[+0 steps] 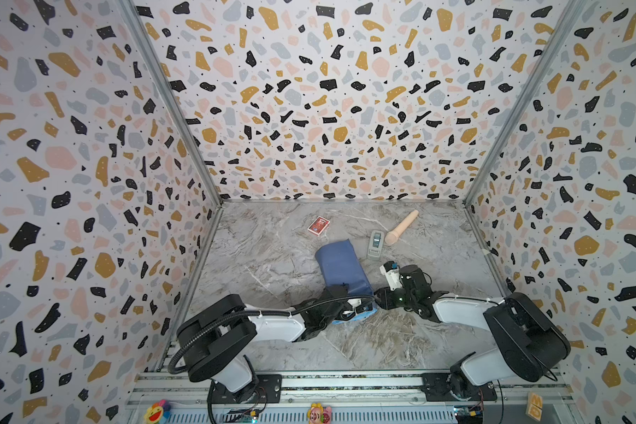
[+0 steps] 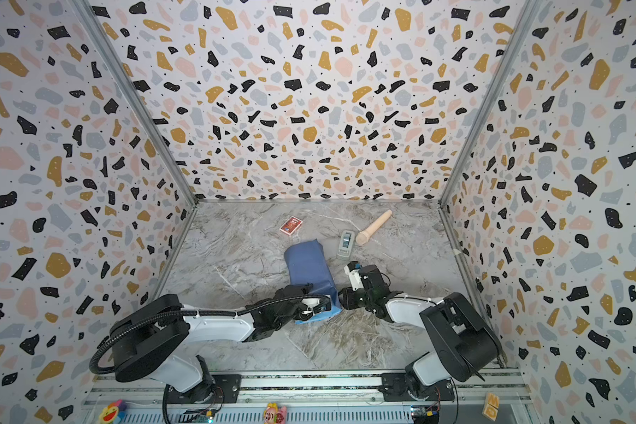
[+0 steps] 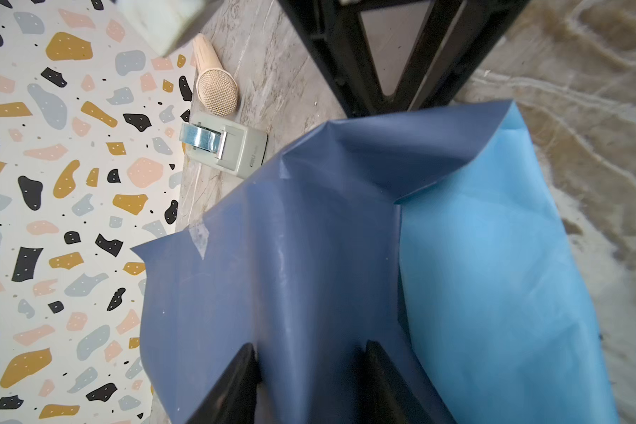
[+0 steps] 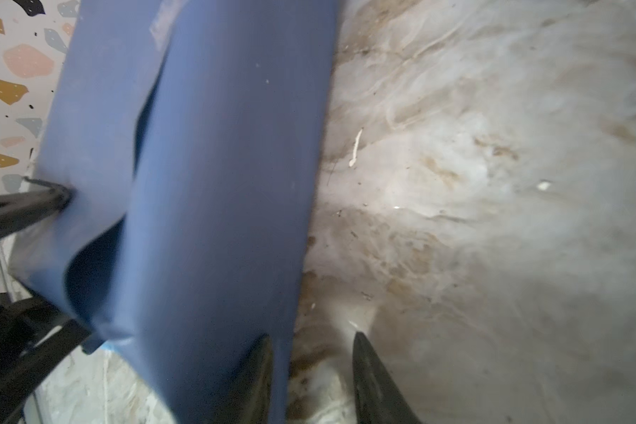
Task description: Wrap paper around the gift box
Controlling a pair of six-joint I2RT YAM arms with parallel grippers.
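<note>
1. The left tool [image 3: 311, 345] is clenched across the near end of the paper [image 1: 340, 266], and dark blue sheet fills the whole gap between its fingers. Judgement: it pins the overlap so the wrap cannot spring open.
2. The right tool [image 4: 311, 334] stands close beside the left one with its jaws apart. The paper's long edge runs between them, with bare bench [image 1: 265, 257] showing next to one finger, so nothing is gripped. Judgement: it is placed to take that edge for folding.
3. The gift box is not visible. Judgement: it sits inside the paper roll, which lies on the bench and runs away ahead of both tools.
4. A loose, lighter blue flap lies flat beside the left tool. A tape strip [image 3: 199, 236] sits on the seam further ahead.
5. The tape dispenser [image 1: 375, 244] lies just beyond the right tool, with the beige microphone [image 1: 401, 227] past it. The red card pack [image 1: 318, 225] is well beyond the roll's far end.
6. None of these obstructs. The only crowding is the two tools near each other.
</note>
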